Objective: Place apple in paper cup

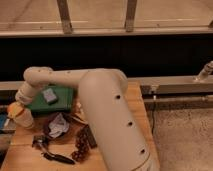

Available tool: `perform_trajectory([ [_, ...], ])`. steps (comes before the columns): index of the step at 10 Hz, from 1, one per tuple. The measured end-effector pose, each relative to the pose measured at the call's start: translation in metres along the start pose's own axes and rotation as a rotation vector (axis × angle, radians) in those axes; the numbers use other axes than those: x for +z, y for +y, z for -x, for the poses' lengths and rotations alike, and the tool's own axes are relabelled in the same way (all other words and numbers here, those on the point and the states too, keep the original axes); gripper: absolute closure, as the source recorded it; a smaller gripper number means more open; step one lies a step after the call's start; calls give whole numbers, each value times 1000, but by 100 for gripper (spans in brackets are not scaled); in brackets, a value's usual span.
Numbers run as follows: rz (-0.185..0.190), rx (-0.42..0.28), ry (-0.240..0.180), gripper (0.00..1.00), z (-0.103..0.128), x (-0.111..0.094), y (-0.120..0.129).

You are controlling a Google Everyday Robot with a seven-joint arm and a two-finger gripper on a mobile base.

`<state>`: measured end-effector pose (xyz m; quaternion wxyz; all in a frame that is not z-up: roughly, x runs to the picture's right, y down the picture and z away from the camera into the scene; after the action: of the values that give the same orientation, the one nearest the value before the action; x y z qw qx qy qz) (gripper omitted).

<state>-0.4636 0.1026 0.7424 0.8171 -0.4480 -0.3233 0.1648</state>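
The apple (14, 109), yellow-orange and round, is at the far left of the wooden table (30, 160). It rests at the top left of the white paper cup (25, 120), touching or just over its rim. My gripper (20, 101) is at the end of the cream arm (100, 100), directly above and against the apple. The wrist hides most of the gripper. The arm reaches in from the lower right and bends left over the table.
A green tray (60, 100) holding a grey-blue block (49, 95) lies right of the cup. In front are a dark bowl with a crumpled wrapper (59, 126), a brown knobbly object (81, 146) and a black tool (55, 157). A dark rail runs behind the table.
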Motion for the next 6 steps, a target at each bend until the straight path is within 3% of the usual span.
perform_trajectory([
  [6,0,0,0,96,0,0,0],
])
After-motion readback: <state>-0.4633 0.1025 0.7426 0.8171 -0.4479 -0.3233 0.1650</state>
